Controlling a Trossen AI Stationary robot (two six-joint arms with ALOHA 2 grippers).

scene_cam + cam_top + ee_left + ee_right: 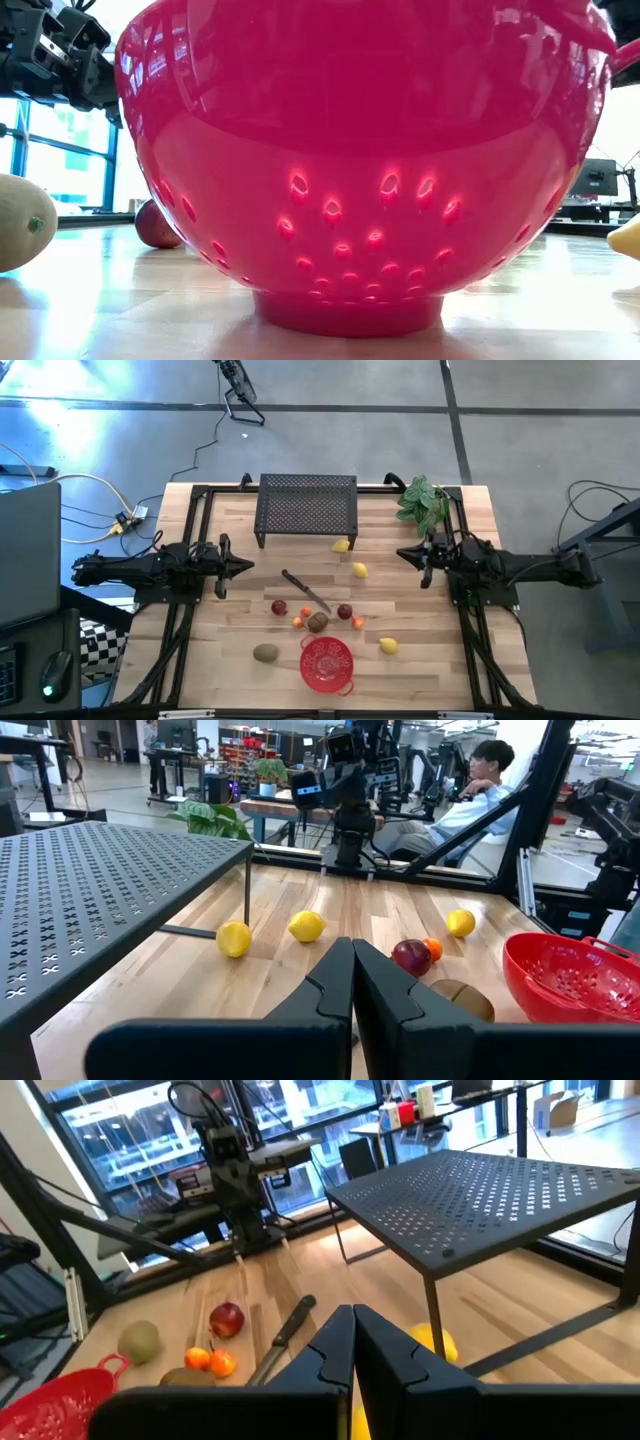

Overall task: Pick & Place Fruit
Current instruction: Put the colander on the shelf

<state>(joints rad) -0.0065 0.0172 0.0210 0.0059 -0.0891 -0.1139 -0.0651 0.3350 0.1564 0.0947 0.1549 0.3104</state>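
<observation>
While the left arm is waiting at the table's side and the right arm is moving in from its own, left gripper [238, 567] and right gripper [405, 553] pinched shut and empty, fruit [317, 622] is lying scattered mid-table behind the red colander [327, 664]; the knife [305, 591] among it is risking a fouled grasp.

The table [420, 610] was pale wood in jointed strips, smooth with a soft sheen. The red colander [360, 160] looked like glossy, perforated plastic. The black rack [307, 503] was matt perforated metal. The lemons [306, 926] had a slightly dimpled, waxy skin.
</observation>
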